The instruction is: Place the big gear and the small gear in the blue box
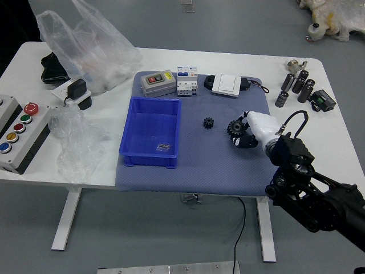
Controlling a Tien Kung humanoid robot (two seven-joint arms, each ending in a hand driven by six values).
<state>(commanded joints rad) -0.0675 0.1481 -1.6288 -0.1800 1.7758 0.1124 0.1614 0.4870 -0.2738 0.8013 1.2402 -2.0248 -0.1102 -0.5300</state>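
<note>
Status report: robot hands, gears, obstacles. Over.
Right robot hand grasping big gear. Left robot hand unseen. Small gear on mat, between big gear and blue box.

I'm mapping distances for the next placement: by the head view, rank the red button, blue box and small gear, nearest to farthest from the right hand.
1. Small gear, just left of the right hand
2. Blue box, farther left
3. Red button, far left

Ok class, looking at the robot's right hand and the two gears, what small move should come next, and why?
Probably carry the larger black toothed gear left toward the open blue plastic box, keeping clear of the smaller black toothed gear: the right hand's fingers appear closed on it, and the smaller gear lies between hand and box.
</note>
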